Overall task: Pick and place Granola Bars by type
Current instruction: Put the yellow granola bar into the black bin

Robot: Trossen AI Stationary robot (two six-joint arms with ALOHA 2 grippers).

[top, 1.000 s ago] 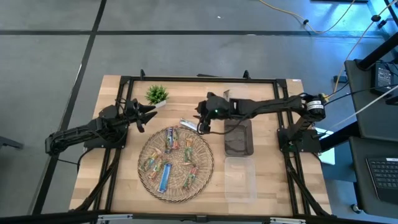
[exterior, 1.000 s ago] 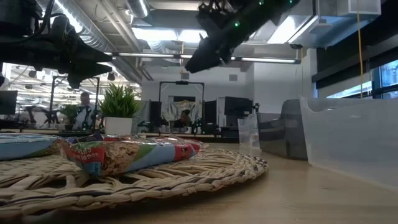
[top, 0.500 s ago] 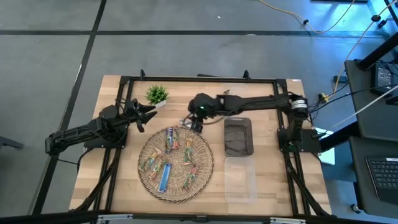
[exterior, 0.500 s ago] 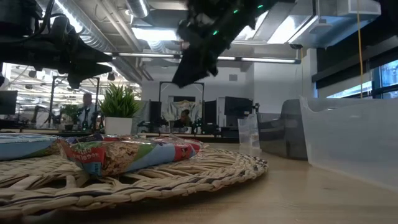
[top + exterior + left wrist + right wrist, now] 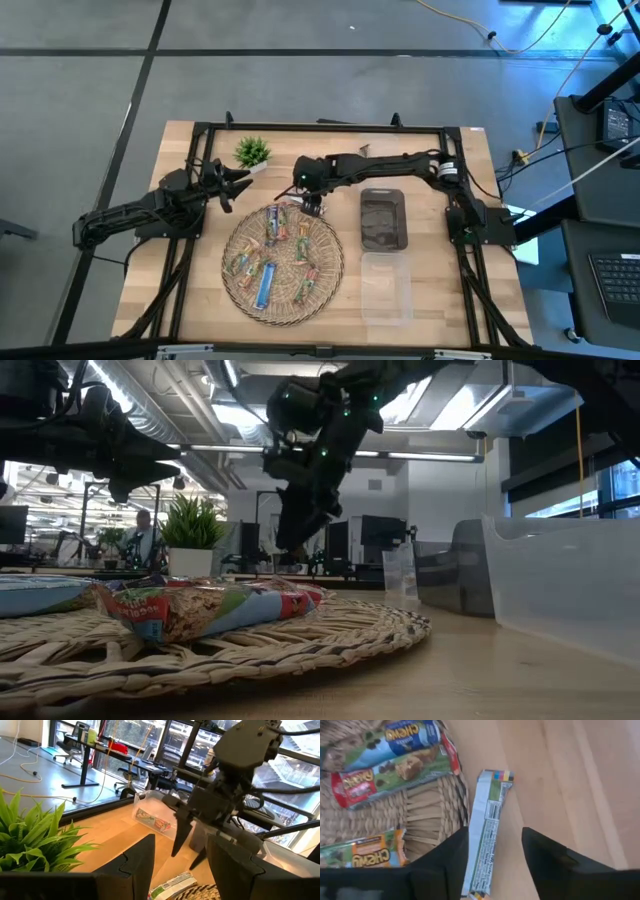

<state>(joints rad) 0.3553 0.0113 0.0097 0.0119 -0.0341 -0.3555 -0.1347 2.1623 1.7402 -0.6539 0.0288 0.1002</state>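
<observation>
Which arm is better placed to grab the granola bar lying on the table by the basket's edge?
The right. Its claw hangs open directly over that granola bar beside the wicker basket. The left claw waits farther off, near the potted plant.

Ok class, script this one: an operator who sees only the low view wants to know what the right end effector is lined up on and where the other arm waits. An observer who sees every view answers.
Operator: I see the right end effector hanging beyond the woven tray. Is anything under it?
Observer: Yes. The right wrist view shows one granola bar, label side down, lying on the wooden table just off the tray's rim, between the open fingers.
Operator: And the left arm?
Observer: In the high view the left end effector is open and sits off the tray, beside the potted plant.
</observation>
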